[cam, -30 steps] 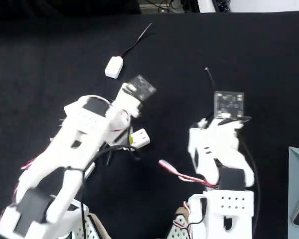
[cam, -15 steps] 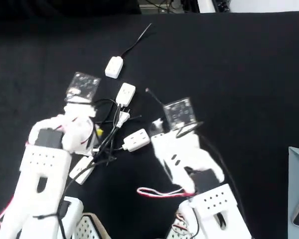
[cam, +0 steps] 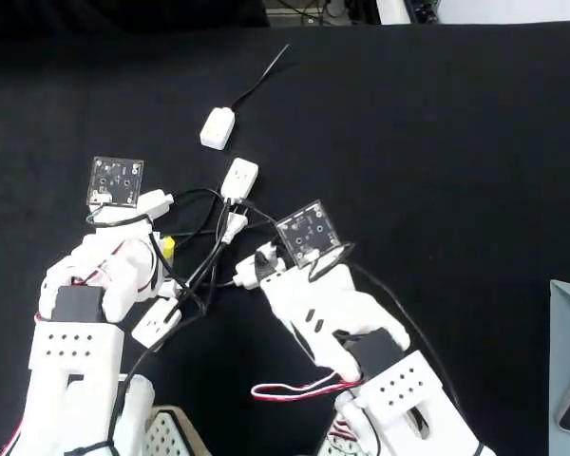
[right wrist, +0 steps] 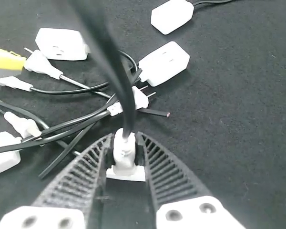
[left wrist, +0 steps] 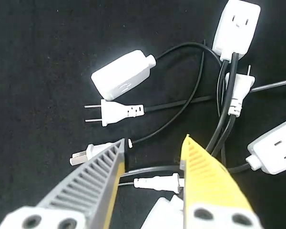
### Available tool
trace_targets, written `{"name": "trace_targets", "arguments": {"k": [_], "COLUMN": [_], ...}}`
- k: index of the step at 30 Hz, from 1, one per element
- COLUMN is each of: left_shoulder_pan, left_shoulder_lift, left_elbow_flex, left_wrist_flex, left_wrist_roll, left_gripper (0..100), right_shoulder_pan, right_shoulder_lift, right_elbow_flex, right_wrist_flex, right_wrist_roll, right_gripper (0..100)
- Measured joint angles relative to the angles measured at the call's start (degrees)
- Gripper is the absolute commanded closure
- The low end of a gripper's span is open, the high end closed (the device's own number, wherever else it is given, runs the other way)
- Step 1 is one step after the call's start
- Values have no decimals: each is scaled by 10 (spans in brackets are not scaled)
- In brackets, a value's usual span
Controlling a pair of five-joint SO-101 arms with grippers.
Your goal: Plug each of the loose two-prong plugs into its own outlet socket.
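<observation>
While the right fingers [right wrist: 81,176] clamp a white plastic socket block [right wrist: 125,172], the left fingers [left wrist: 97,176], at nine o'clock from them, are half open over a small white two-prong plug [left wrist: 157,182] on the black counter [left wrist: 38,47].

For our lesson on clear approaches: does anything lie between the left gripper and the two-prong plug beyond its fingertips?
Yes. Between the open left gripper and the two-prong plug lie another plug, beside the grey finger, and its black cord curving away across the table. Nothing covers the two-prong plug itself.
</observation>
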Motion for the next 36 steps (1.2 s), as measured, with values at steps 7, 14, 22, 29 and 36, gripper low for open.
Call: {"name": "trace_targets", "arguments": {"k": [7, 14, 22, 29, 36], "left_shoulder_pan": [-1, -1, -55, -77, -78], "left_shoulder_lift": [0, 0, 0, 0, 0], "left_elbow_flex": [0, 0, 0, 0, 0], "left_wrist_flex": [0, 0, 0, 0, 0], "left_wrist_roll": [0, 0, 0, 0, 0], "left_gripper": [809, 808, 808, 808, 808], "right_shoulder_pan": [-1, -1, 13, 33, 46], "right_shoulder_lift": [95, 237, 270, 270, 272], "right_elbow_flex": [-26, -51, -51, -51, -51], "right_wrist_flex": [-11, -106, -118, -140, -152], "right_wrist_roll": [0, 0, 0, 0, 0], "right_gripper": [986, 987, 987, 987, 987]}}
